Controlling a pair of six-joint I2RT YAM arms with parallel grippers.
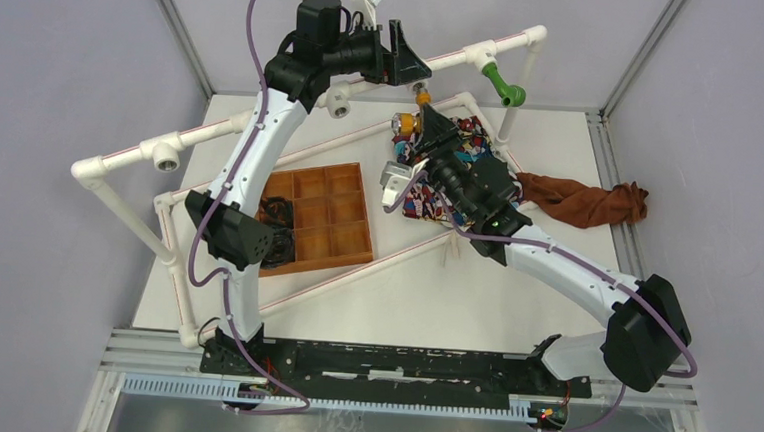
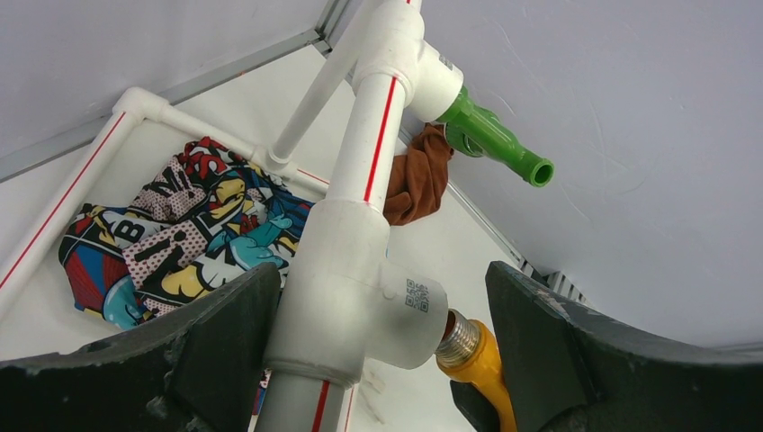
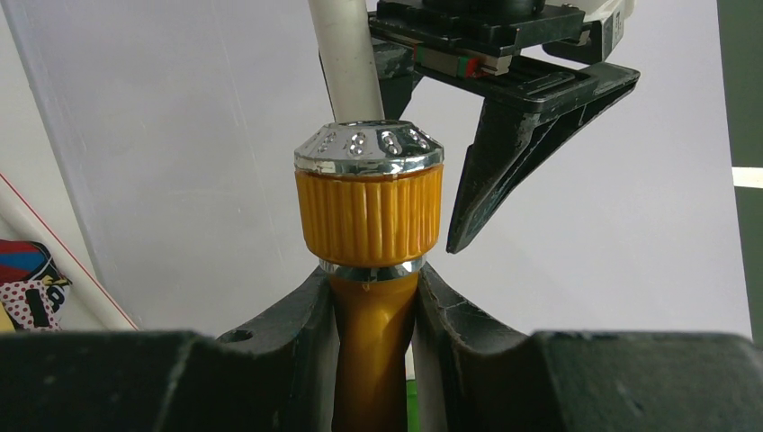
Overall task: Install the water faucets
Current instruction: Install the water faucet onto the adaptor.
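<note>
- Wooden tray [image 1: 323, 217] is lying closest to my bases, well to the near left of the middle T-fitting [image 2: 351, 297].
- Comic-print cloth [image 2: 180, 234] is lying on the table on the near side of that fitting, under my right arm.
- My right gripper [image 3: 373, 306] is pinching the orange-yellow faucet [image 3: 369, 211], jaws pressed onto its body just under the ribbed knob.
- The faucet's metal thread is meeting the fitting's side opening.
- My left gripper [image 2: 382, 288] is straddling the fitting, jaws spread wide.
- Green faucet [image 2: 490, 135] is sitting in the next fitting, farther along the pipe.
- Brown cloth [image 2: 418, 180] is lying beyond that.
</note>
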